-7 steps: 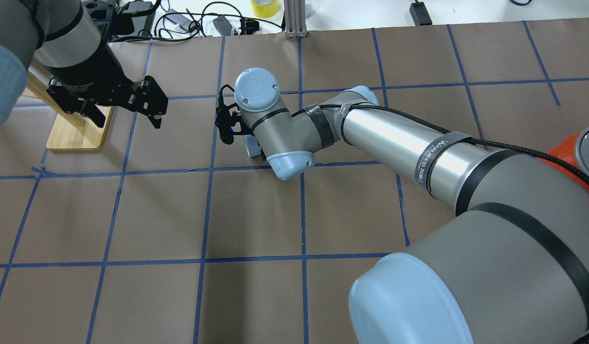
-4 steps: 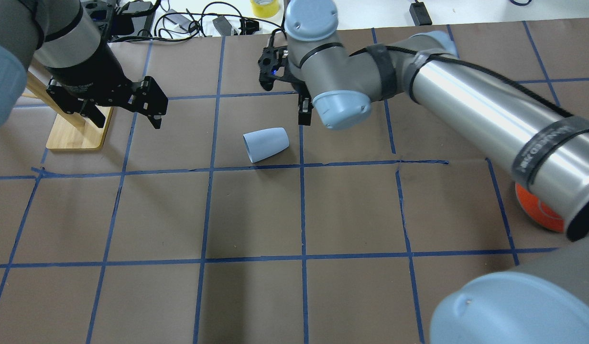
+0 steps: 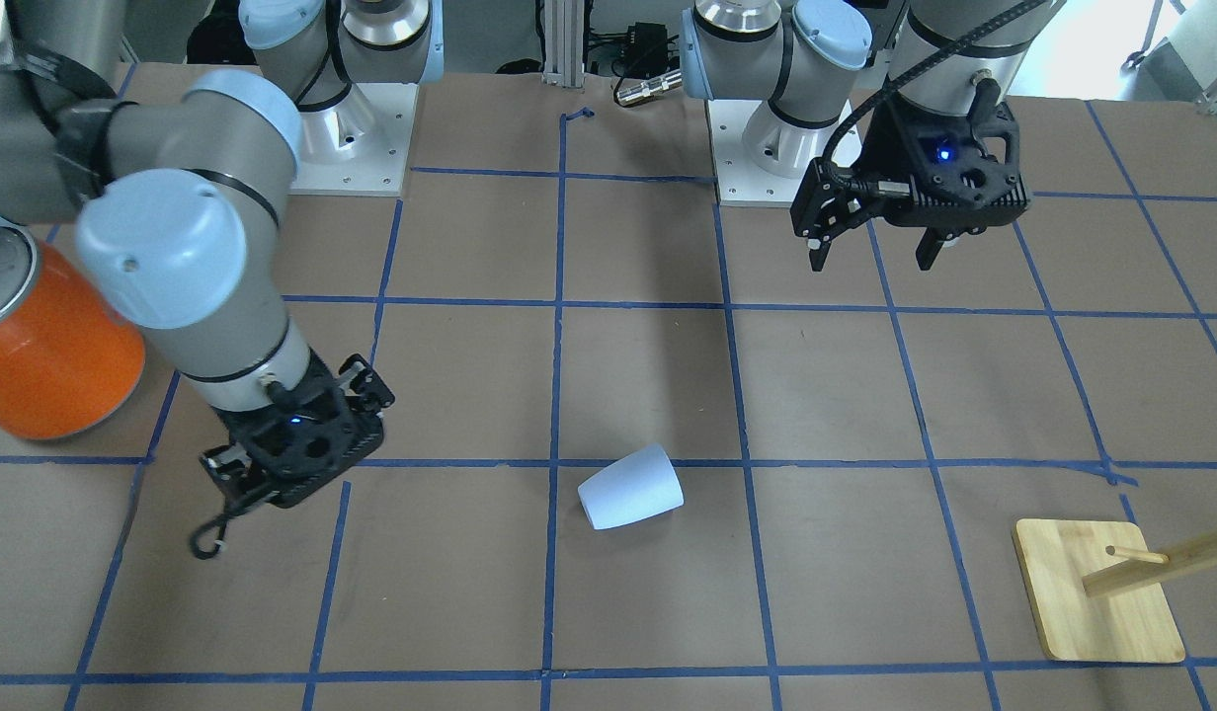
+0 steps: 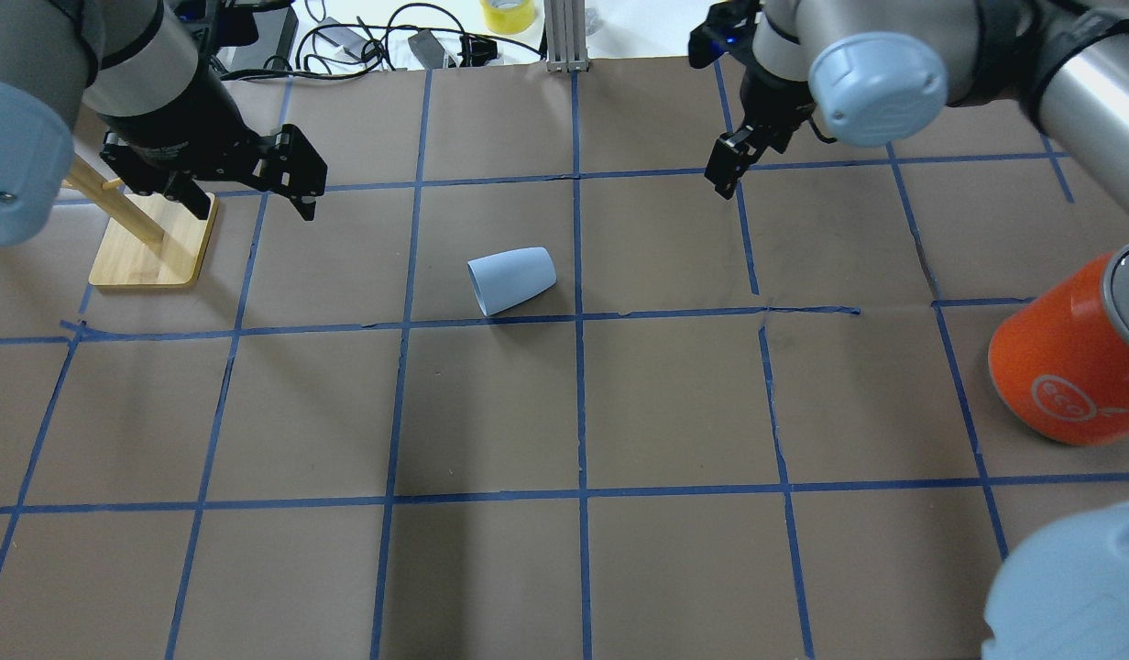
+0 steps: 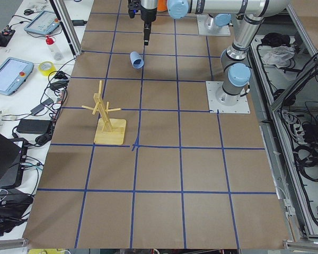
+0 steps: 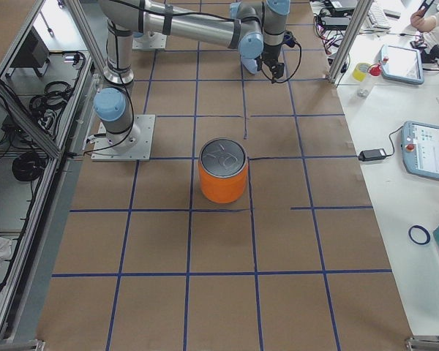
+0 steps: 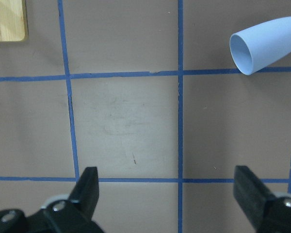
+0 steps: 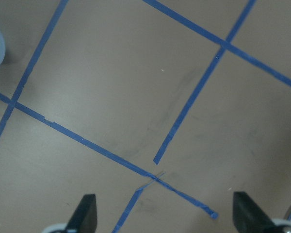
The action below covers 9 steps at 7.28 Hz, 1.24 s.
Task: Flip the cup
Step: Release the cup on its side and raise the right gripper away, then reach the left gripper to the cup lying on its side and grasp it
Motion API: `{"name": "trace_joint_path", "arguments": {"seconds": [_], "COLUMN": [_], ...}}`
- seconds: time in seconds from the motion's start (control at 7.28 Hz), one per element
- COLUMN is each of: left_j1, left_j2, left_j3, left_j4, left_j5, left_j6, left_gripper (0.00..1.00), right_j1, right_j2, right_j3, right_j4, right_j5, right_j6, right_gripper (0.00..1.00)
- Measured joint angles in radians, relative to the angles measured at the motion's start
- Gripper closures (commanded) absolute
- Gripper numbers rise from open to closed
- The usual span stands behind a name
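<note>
Pale blue tapered plastic cup [image 4: 511,280] lying sideways.
Your left gripper [image 7: 166,179] and right gripper [image 8: 165,204]: spread wide, clear of it.

You can read one mark only: the orange can [image 4: 1064,367] bears a white circle with the letters "eco" inside it. The black body of the left gripper [image 4: 250,203] carries a line of pale print, too small to make out.
</note>
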Motion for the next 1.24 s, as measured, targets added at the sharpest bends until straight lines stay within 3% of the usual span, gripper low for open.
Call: {"name": "trace_joint_path", "arguments": {"seconds": [0.41, 0.96, 1.24], "left_j1": [0.001, 0.002, 0.003], "left_j2": [-0.116, -0.259, -0.320], "left_j3": [-0.054, -0.120, -0.129], "left_j4": [0.131, 0.173, 0.264], "left_j5": [-0.083, -0.237, -0.322], "left_j6": [-0.044, -0.094, -0.113], "left_gripper": [0.00, 0.00, 0.00], "right_j1": [-0.009, -0.008, -0.008], "right_j2": [-0.119, -0.145, -0.183], "right_j3": [0.012, 0.020, 0.029], "right_j4": [0.104, 0.126, 0.203], "right_j5": [-0.010, -0.027, -0.027], "right_j6": [0.343, 0.453, 0.458], "right_gripper": [0.00, 0.00, 0.00]}}
